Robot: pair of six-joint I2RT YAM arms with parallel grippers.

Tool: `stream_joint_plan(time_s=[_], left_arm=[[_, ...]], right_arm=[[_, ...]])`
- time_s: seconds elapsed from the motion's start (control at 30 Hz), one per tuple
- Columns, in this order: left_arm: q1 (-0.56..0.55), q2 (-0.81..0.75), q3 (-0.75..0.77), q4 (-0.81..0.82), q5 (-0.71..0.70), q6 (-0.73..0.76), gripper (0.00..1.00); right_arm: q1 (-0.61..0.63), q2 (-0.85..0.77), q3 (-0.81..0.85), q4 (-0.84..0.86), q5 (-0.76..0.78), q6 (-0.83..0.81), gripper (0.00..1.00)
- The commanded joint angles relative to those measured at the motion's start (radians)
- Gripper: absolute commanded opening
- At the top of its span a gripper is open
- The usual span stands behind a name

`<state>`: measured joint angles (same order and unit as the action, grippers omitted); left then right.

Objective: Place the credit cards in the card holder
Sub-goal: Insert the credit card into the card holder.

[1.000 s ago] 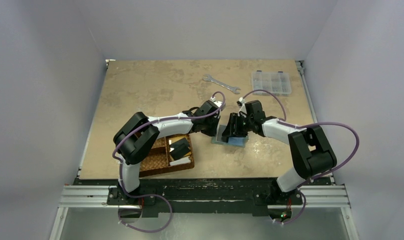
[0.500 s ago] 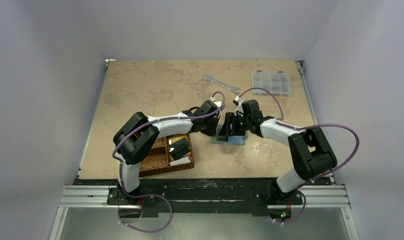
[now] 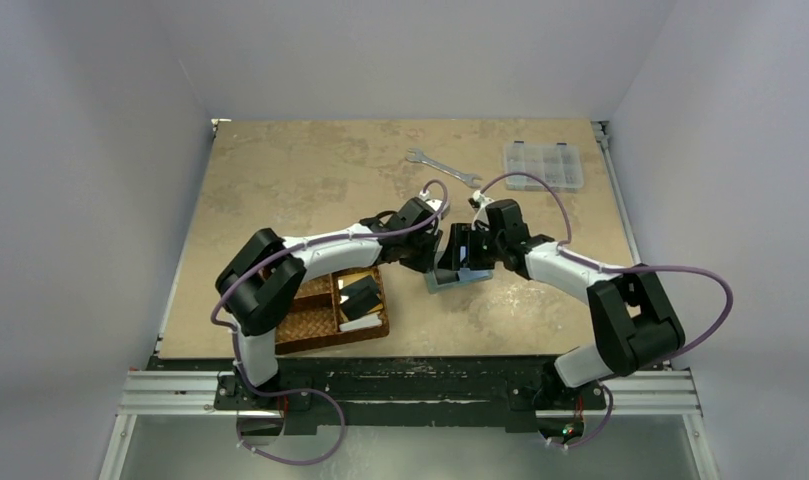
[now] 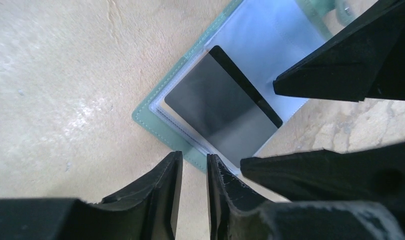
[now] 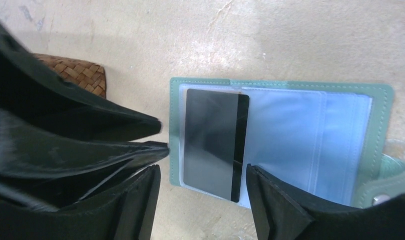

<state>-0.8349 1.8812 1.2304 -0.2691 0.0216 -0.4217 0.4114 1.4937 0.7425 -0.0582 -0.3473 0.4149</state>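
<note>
My right tool (image 5: 203, 172) stands wide, one finger on each side of the black card (image 5: 210, 142) and touching neither edge. I judge this is to steady or nudge the card over the left half of the card holder (image 5: 380, 100). The holder lies open and flat near the middle of the surface (image 3: 280, 190), just right of the woven basket (image 3: 310, 335), which holds what look like more cards (image 3: 360, 320). My left tool (image 4: 193, 165) is narrowed to a slit with nothing in it, at the holder's left edge, starting to open and lift away from it. I cannot tell whether the card sits inside a sleeve. The surface is mottled tan. A wrench (image 3: 442, 168) and a clear box (image 3: 543, 165) lie toward the back, and pale walls close three sides.
</note>
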Motion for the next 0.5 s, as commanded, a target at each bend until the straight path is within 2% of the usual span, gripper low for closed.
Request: stream_joint_plan(time_s=[0.0,0.23,0.47], left_arm=[[-0.004,-0.128,0.063,-0.047,-0.044,0.027,0.3],[-0.004,-0.276,0.126,-0.136,-0.003,0.02,0.41],[-0.003,-0.572,-0.008,-0.249,-0.063,0.023,0.51]], right_arm=[[-0.017,-0.061,-0.01,-0.038,0.073,0.021,0.74],[-0.022,-0.171,-0.001,-0.119,0.115,-0.016,0.79],[-0.023,-0.333,-0.012,-0.154,0.079,-0.047,0.8]])
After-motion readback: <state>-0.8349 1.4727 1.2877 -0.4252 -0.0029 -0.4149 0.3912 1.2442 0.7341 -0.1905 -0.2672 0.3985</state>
